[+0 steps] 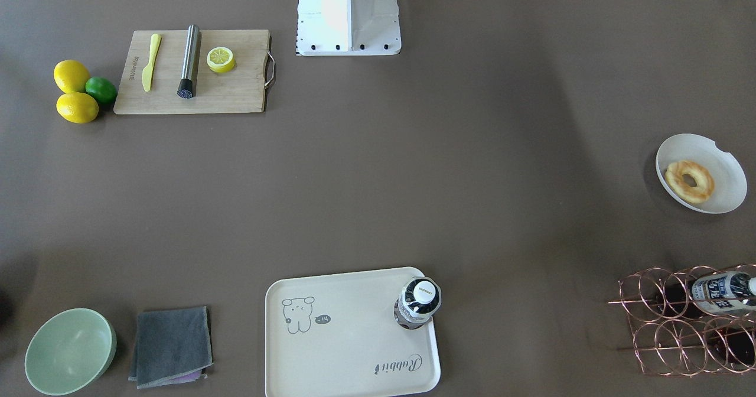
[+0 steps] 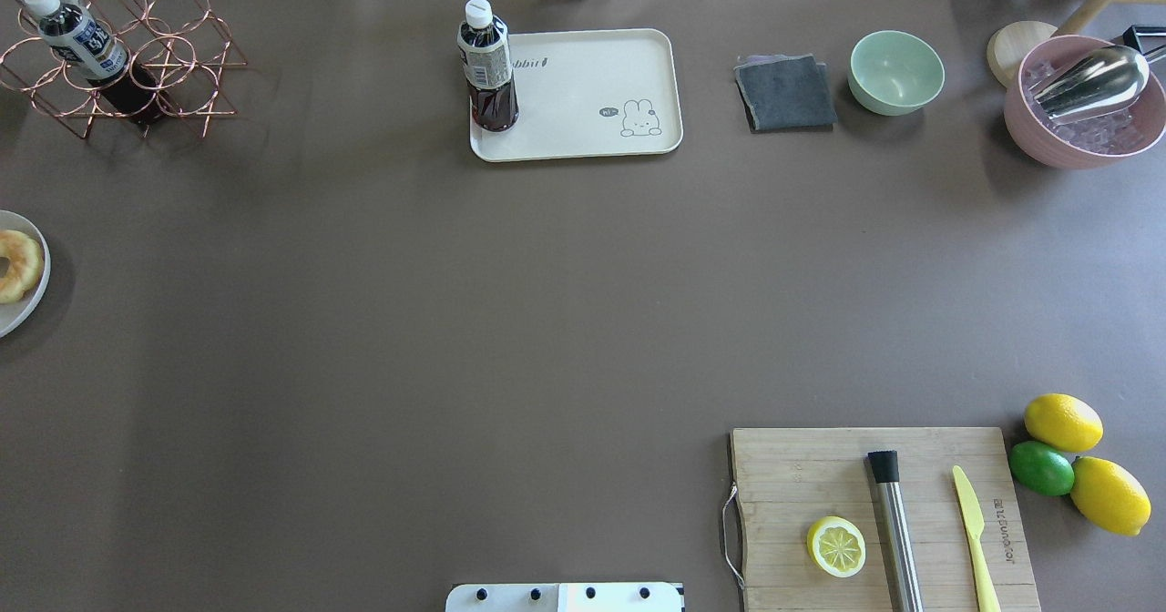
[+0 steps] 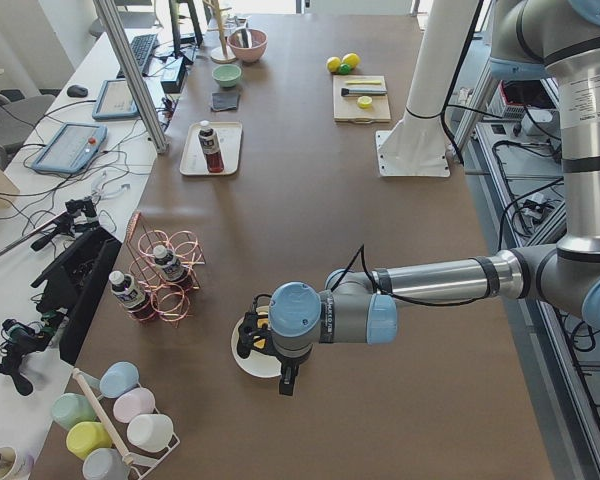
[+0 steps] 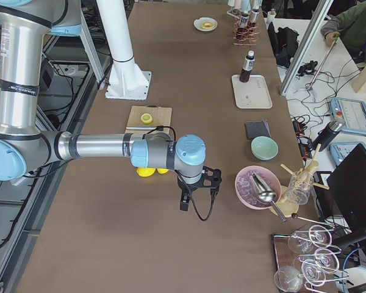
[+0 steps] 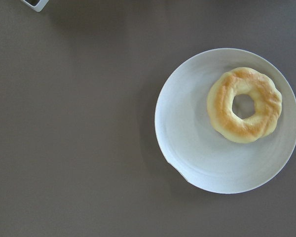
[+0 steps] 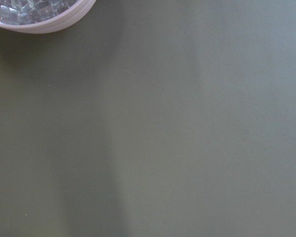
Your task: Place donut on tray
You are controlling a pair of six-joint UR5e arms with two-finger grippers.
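A: Quick, where's the donut (image 5: 244,104)?
B: Well apart from the tray (image 1: 348,350), off to the robot's left of it and nearer the robot. You'll find it on a white notched plate (image 5: 187,148), off-centre, on the side away from the notch.
A: Orientation?
B: Flat, hole up. The ring's near round, so you get no real long axis and no pointing end.
A: Left gripper (image 3: 252,338)?
B: Hangs above that plate, far from the tray. You only see it in the side view, fingers wide open and touching nothing.
A: Right gripper (image 4: 200,183)?
B: Far off the tray's other side, over bare table beside a pink ice bowl (image 4: 256,186). It's wide open too. A bottle (image 1: 419,302) stands in one tray corner.
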